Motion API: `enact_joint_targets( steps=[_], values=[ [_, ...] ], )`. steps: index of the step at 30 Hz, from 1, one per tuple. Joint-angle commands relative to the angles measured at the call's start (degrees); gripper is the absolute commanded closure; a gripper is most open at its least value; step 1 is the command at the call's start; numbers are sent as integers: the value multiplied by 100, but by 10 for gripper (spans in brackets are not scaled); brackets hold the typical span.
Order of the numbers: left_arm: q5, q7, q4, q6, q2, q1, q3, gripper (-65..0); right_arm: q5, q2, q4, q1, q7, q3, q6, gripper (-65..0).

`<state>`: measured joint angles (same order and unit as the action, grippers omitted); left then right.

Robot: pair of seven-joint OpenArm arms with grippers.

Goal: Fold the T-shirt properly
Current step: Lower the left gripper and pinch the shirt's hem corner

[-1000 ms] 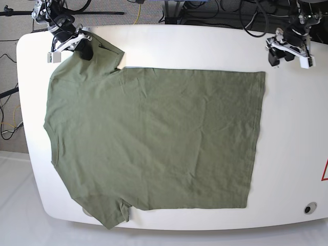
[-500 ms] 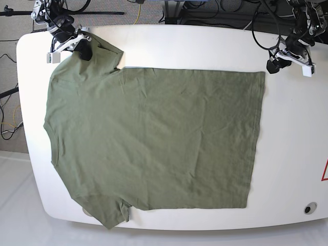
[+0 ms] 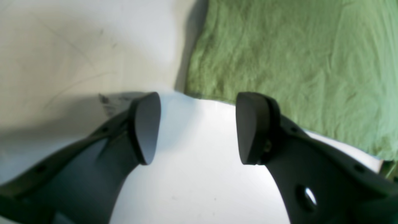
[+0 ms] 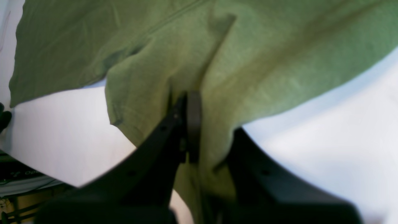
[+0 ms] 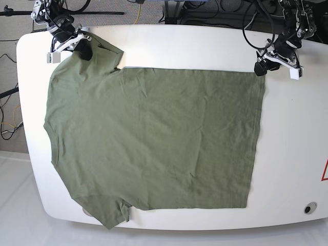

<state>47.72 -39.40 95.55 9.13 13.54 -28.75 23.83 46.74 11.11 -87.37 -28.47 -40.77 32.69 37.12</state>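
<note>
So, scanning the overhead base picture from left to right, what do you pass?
Right gripper clamped on the sleeve → T-shirt spread flat → left gripper, open at the hem corner → bare white table.

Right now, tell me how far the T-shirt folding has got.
Done: the T-shirt lies spread flat on the white table, with no fold in it yet. In hand: the right pincer is shut on the sleeve at the far corner, while the left pincer hangs open over bare table beside the hem corner, gripping nothing. Left: grab the hem and make every fold.
</note>
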Motion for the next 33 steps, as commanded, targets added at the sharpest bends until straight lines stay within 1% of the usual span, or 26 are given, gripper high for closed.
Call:
enact_joint_targets(
  steps=[1, 15, 33],
  values=[
    [-65, -160, -31, -62, 42, -48, 93, -350, -80, 56, -73, -55, -94, 34, -13, 0],
    [-40, -127, -103, -15, 39, 6, 136, -351, -60, 65, -36, -62, -96, 35, 0, 0],
    [13, 15, -101, 28, 39, 131, -162, -347, -101, 42, -21, -36, -79, 31, 33, 0]
  ],
)
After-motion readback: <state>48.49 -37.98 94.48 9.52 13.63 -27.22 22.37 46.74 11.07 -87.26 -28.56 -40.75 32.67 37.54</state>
